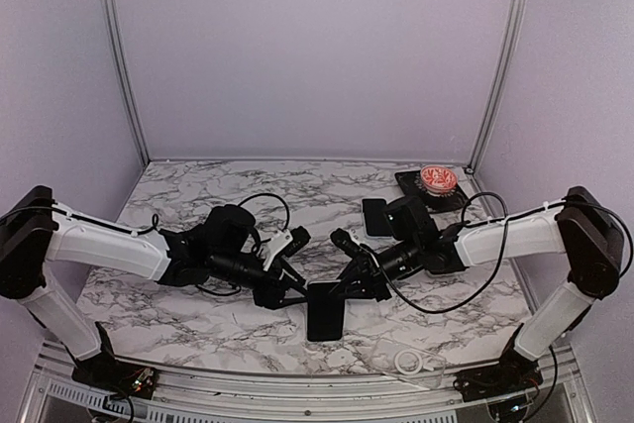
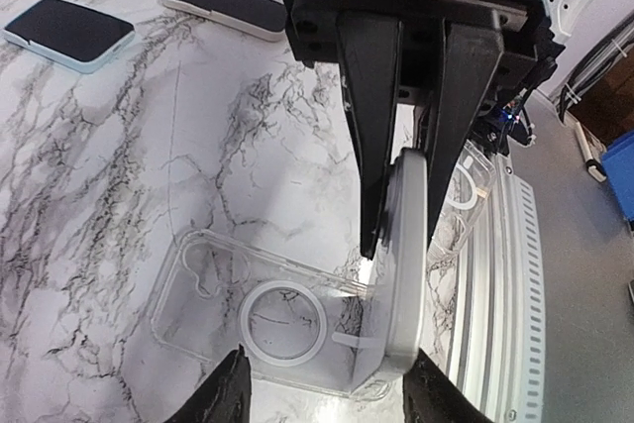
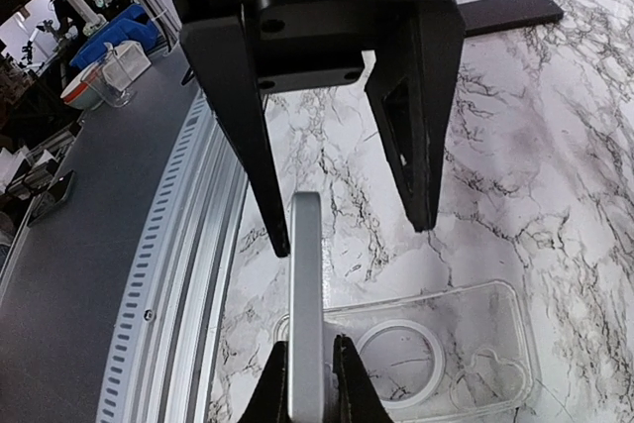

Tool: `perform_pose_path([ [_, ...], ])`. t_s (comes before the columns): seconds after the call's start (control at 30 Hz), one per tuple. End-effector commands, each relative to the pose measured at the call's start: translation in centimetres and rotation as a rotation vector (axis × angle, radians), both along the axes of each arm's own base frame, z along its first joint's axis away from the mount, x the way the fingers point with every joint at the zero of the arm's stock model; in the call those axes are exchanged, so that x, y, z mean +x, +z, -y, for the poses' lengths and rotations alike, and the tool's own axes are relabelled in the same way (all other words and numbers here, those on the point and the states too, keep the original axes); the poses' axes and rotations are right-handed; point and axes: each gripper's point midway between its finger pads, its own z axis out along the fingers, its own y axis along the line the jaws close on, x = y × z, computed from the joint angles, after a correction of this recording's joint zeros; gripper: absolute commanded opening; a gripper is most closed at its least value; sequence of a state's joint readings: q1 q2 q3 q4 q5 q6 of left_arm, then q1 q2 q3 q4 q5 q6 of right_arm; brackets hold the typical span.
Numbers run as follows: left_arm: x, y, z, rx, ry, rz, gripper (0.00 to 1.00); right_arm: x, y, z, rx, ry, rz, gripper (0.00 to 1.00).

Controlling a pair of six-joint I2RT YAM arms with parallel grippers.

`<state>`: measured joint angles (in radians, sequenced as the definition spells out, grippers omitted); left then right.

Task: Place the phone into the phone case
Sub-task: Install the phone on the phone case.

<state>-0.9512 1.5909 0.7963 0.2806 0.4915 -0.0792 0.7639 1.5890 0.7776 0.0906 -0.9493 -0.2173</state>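
Phone (image 3: 306, 314), btw black fingers (image 3: 271, 398) of right gripper (image 3: 309, 391), is seen silver-grey. Case (image 3: 475, 344) beneath them is shown clear w/ white ring. Table (image 3: 515, 146) is patterned white marble, dark-veined.

A white marble-patterned tabletop with grey veins (image 1: 198, 195) carries a black square tray (image 1: 410, 186) at its far right corner. A round red-and-white bowl (image 1: 438, 178) sits on the tray. A flat black slab with a pale blue rim (image 2: 69, 32) lies near another with a white rim (image 2: 228, 2), the two not touching. Lilac walls (image 1: 317, 47) and silver metal posts (image 1: 121, 56) close the back.
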Motion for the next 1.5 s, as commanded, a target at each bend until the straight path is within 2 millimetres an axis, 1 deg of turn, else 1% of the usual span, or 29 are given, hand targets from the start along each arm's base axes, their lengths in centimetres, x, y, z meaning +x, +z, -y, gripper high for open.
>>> perform_pose_path([
  [0.0, 0.6, 2.2, -1.7, -0.021, 0.037, 0.059, 0.51, -0.3, 0.0, -0.1, -0.042, 0.032, -0.040, 0.00],
  [0.1, 0.0, 1.5, -2.7, 0.004, 0.014, 0.056, 0.46, -0.9, 0.2, 0.2, -0.045, 0.038, -0.059, 0.00],
  [0.23, -0.1, -1.0, -3.1, 0.068, 0.032, 0.008, 0.40, -1.2, 0.0, 0.1, -0.053, 0.042, -0.064, 0.00],
  [0.33, 0.7, -3.6, -3.1, 0.135, 0.070, -0.024, 0.38, -1.2, 0.1, -0.1, -0.055, 0.047, -0.073, 0.00],
  [0.43, 1.7, -5.6, -2.7, 0.206, 0.095, -0.058, 0.37, -1.4, 0.4, -0.2, -0.050, 0.052, -0.079, 0.00],
  [0.53, 2.2, -6.9, -2.2, 0.233, 0.103, -0.074, 0.36, -1.7, 0.4, -0.2, -0.056, 0.054, -0.095, 0.00],
  [0.63, 2.7, -7.6, -1.9, 0.248, 0.120, -0.083, 0.35, -1.7, -0.4, -0.1, -0.075, 0.038, -0.114, 0.00],
  [0.8, 2.8, -8.2, -2.0, 0.258, 0.127, -0.091, 0.35, -1.2, -1.9, 0.0, -0.108, 0.006, -0.131, 0.00],
  [0.83, 2.8, -8.2, -2.0, 0.260, 0.128, -0.089, 0.35, -0.9, -2.2, 0.0, -0.113, 0.000, -0.138, 0.00],
  [1.0, 2.8, -8.2, -2.2, 0.266, 0.133, -0.084, 0.35, 0.7, -4.8, 0.4, -0.178, -0.058, -0.197, 0.00],
  [1.07, 2.9, -8.2, -2.3, 0.271, 0.139, -0.080, 0.35, 1.1, -5.6, 0.7, -0.194, -0.076, -0.209, 0.04],
  [1.13, 2.9, -8.2, -2.3, 0.274, 0.141, -0.077, 0.35, 1.4, -6.2, 0.9, -0.207, -0.090, -0.211, 0.11],
  [1.2, 3.0, -8.4, -2.4, 0.278, 0.144, -0.075, 0.35, 1.6, -6.8, 1.0, -0.224, -0.099, -0.207, 0.14],
  [1.47, 3.2, -8.4, -2.2, 0.284, 0.141, -0.074, 0.35, 2.8, -7.7, 0.7, -0.266, -0.109, -0.170, 0.17],
])
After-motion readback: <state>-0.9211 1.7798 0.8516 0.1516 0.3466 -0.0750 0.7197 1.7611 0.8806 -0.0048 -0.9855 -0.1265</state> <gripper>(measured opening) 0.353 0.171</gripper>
